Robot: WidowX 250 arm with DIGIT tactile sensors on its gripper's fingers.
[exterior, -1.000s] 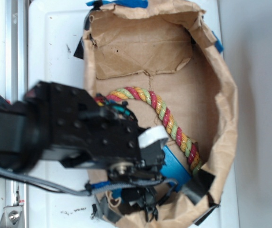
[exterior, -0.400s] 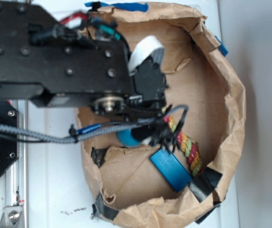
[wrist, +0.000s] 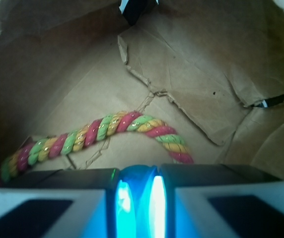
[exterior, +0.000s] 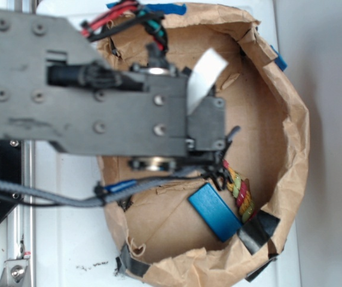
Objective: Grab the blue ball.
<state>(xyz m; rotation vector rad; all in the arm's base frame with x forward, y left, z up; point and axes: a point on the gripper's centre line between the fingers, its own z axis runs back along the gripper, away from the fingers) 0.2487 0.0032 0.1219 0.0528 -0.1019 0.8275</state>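
Observation:
In the wrist view the blue ball [wrist: 137,181] sits squeezed between the two dark fingers [wrist: 57,181] of my gripper [wrist: 138,171], glowing teal in the narrow gap, held above the brown paper floor. The gripper is shut on it. In the exterior view the big black arm [exterior: 99,101] fills the upper left and hides both the ball and the fingertips.
A red, yellow and green rope toy [wrist: 102,131] curves across the floor of the brown paper bag [exterior: 290,119]; its end [exterior: 238,190] shows beside a flat blue rectangular block [exterior: 214,210]. Crumpled bag walls ring the space. The white table lies outside.
The arm has swung from the bag's near end toward the far end and risen closer to the camera. The ball, seen under the gripper 0.4 s ago, is now hidden behind the arm.

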